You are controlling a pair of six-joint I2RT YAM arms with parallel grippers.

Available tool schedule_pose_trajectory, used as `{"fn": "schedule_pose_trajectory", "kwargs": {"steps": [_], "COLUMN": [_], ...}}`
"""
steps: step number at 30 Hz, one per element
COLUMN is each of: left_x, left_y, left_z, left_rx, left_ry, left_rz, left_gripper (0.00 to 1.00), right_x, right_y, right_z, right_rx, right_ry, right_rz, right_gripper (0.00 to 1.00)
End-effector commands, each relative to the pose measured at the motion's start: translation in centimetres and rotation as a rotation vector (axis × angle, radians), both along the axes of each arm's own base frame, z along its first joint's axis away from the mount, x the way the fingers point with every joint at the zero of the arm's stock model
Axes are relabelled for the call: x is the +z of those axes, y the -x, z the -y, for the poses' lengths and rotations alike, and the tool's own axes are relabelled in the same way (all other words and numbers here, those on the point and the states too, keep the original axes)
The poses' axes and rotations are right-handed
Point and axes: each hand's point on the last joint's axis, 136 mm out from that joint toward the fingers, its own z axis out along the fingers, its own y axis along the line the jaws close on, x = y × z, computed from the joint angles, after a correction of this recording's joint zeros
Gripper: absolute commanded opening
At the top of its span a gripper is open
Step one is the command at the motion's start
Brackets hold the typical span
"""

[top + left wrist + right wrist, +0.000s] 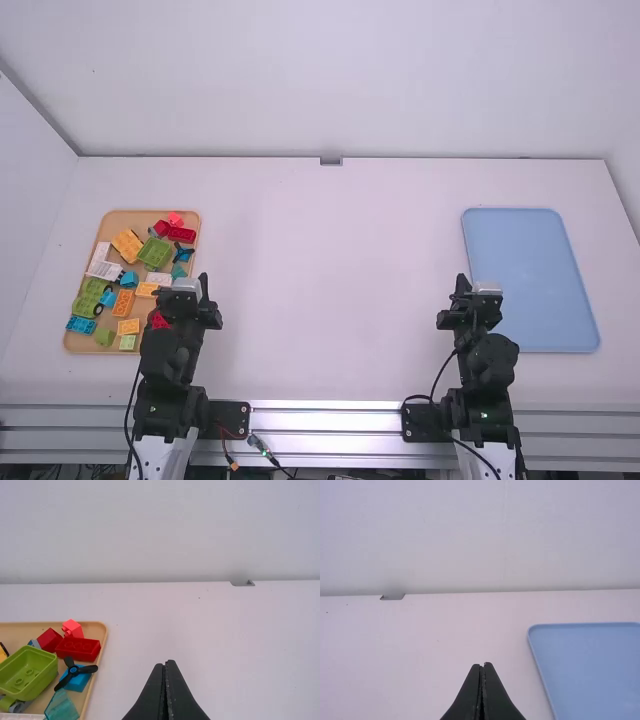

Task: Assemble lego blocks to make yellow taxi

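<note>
On smooth white table (320, 290), studded plastic blocks (79, 652) in round-cornered tan tray (105, 631), left claw (186, 303) and right claw (474, 306) narrow

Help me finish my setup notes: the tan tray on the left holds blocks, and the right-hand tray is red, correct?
Not quite: the right-hand tray is blue, not red, as the high view shows. The tan tray on the left does hold blocks.

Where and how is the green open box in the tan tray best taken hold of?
Probably by the wall facing the black propeller, from above. The box lies open side up, so one finger of the left pincer could enter its hollow, the other the bare gap outside. The pincer should open first.
</note>
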Motion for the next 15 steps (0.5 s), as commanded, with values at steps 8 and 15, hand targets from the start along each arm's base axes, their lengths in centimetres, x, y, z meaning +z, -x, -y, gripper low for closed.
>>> {"fn": "schedule_pose_trajectory", "kwargs": {"steps": [8, 15], "left_x": [0.3, 1.2], "left_y": [0.0, -0.2], "left_z": [-0.1, -0.3], "left_rx": [0.003, 0.014], "left_ry": [-0.005, -0.01], "left_rz": [-0.001, -0.029], "left_gripper": [0.03, 0.09], "right_x": [0.3, 1.3], "right_y": [0.0, -0.1], "right_z": [0.0, 0.0], "right_rx": [-0.002, 0.0], "right_ry": [0.004, 0.014], "right_rz": [-0.007, -0.044], "right_gripper": [0.03, 0.09]}}
